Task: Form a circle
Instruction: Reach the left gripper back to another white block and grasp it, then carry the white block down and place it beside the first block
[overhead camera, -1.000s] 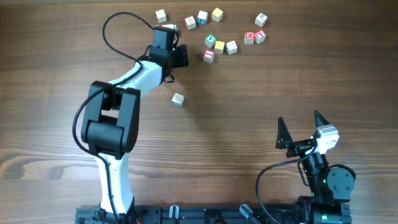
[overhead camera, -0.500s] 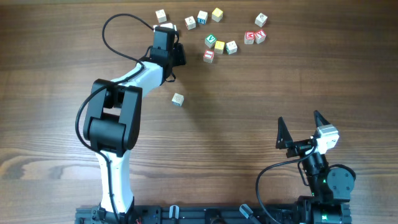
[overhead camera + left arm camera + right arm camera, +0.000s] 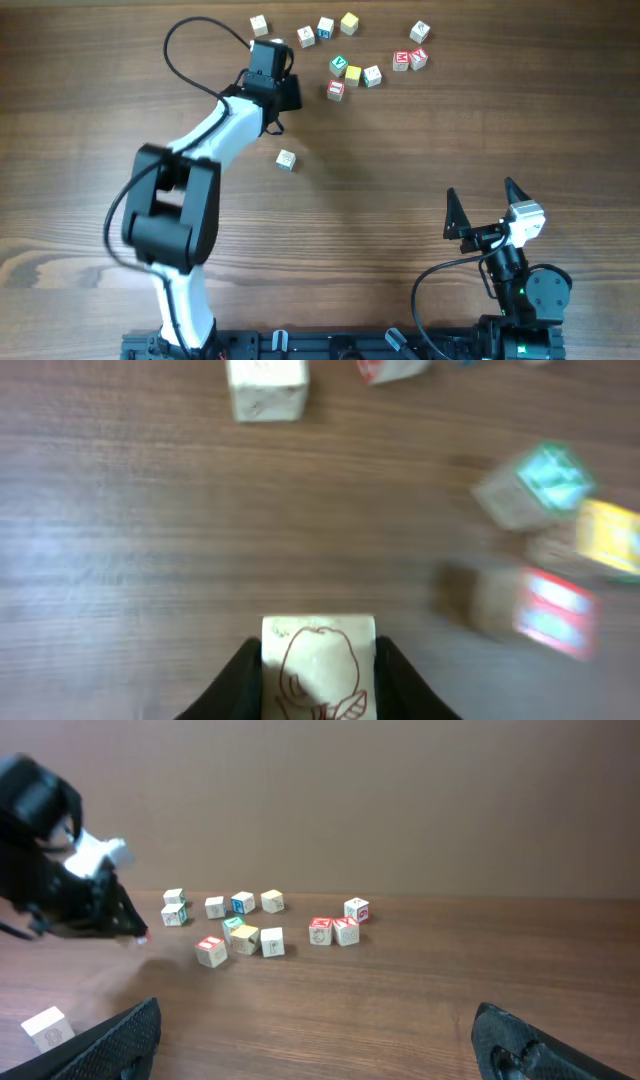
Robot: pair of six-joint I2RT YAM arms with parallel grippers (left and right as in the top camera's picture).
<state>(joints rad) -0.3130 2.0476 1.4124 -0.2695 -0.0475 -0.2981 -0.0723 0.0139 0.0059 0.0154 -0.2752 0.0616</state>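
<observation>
Two grippers: you have one clamped and one spread wide.
Left gripper (image 3: 318, 672): clenched on the held cube (image 3: 320, 645), one dark finger pressed to each of its sides.
Held cube: pale cream, with a red line drawing on the face turned to your left wrist camera. It is clear of the desk (image 3: 90, 110).
Left gripper place: near the far edge of the desk, left of the middle, close to the left of the red-faced cube (image 3: 335, 89).
Circle cluster (image 3: 352, 78): near the far edge, about the middle. The red-faced cube, a yellow cube (image 3: 352, 75) and a pale cube (image 3: 372, 74) sit bunched together.
Green-faced cube (image 3: 339, 65): touching the yellow cube on its far-left side.
Red pair (image 3: 409, 59): two red-marked cubes side by side, to the right of the cluster.
Far row (image 3: 325, 27): more cubes strung out along the far edge.
Lone cube (image 3: 286, 159): pale, toward the middle of the desk, well apart from the others.
Right gripper (image 3: 330, 1045): released, its jaws wide with nothing between them, by the near right corner, well apart from every cube.
</observation>
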